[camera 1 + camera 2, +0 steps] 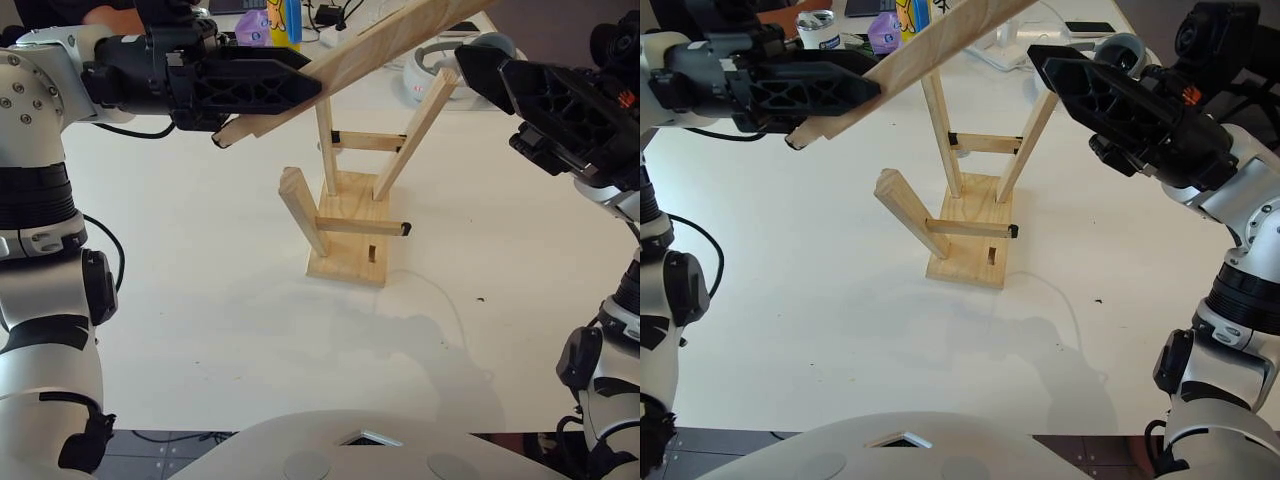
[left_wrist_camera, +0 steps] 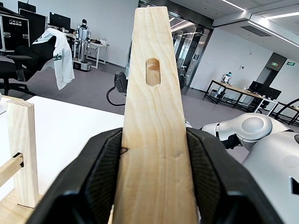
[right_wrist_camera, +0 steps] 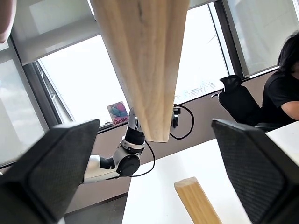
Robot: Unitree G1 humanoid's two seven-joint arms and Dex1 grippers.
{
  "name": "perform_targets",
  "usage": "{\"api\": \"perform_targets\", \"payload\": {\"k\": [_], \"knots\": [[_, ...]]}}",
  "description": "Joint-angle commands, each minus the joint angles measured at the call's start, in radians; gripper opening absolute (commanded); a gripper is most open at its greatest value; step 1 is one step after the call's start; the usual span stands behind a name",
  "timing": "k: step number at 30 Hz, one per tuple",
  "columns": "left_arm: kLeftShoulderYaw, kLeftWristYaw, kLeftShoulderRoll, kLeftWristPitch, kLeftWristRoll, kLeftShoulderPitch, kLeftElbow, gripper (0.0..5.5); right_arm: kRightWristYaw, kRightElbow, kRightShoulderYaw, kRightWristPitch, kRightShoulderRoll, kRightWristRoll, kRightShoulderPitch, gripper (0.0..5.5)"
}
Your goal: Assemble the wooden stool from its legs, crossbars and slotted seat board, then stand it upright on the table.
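The white table (image 1: 200, 300) carries the seat board (image 1: 345, 262) lying flat at centre, with three legs and two crossbars fitted. Above it, a loose leg (image 1: 380, 45) slants from 10 toward 1 o'clock, clamped in the left gripper (image 2: 156, 182). The right gripper (image 3: 154, 130), at 2 o'clock, gapes wide and holds nothing.

Green lettering on a hanging white shirt (image 2: 58, 56); a green wall sign (image 2: 291, 63); a printed window sticker (image 3: 117, 113); only the sticker's "usmile" clearly legible.
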Motion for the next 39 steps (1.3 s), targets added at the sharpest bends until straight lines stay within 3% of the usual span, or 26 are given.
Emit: {"api": "perform_targets", "payload": {"k": [1, 25, 39], "knots": [[-0.006, 0.007, -0.006, 0.009, -0.009, 0.02, -0.024, 2.05, -0.005, -0.007, 0.012, 0.0, 0.006, 0.027, -0.038, 4.44], [-0.035, -0.001, -0.021, 0.005, -0.006, 0.046, -0.069, 2.05, -0.135, -0.056, 0.059, -0.04, 0.049, 0.076, -0.068, 4.44], [-0.036, -0.012, -0.014, -0.001, 0.002, 0.031, -0.054, 2.05, -0.101, -0.069, 0.065, -0.022, 0.024, 0.085, -0.04, 2.29]]}}
